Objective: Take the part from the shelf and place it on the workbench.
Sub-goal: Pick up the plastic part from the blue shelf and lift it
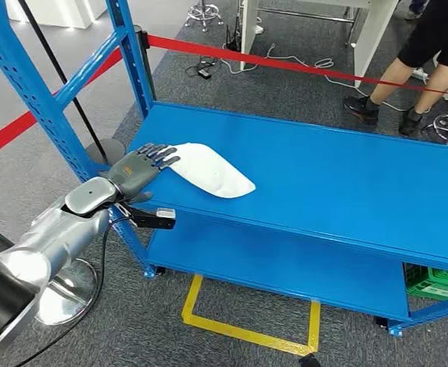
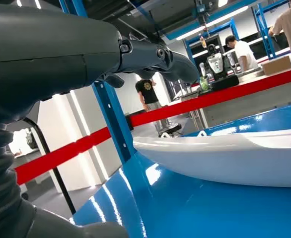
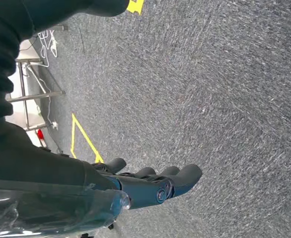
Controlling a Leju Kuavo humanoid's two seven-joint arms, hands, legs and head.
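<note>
We find the part (image 1: 213, 173), a white curved shell, lying flat on the top deck of the blue shelf (image 1: 337, 180), towards its near left corner and angled across the deck. That position puts its narrow end within reach of the left arm.

The left hand (image 1: 142, 165) is extended level over the shelf edge, palm down, with its fingertips at or just over the part's near end. In the left wrist view the fingers (image 2: 163, 57) run out straight above the part (image 2: 226, 156) with a visible gap below them, so we judge the hand open and holding nothing; whether any fingertip touches the shell we cannot tell. The pose looks like an approach ahead of a grasp, not a hold.

The right hand (image 3: 155, 183) hangs over the carpet (image 3: 219, 89), fingers extended and holding nothing.

The part is not yet taken, and no workbench can be identified.
</note>
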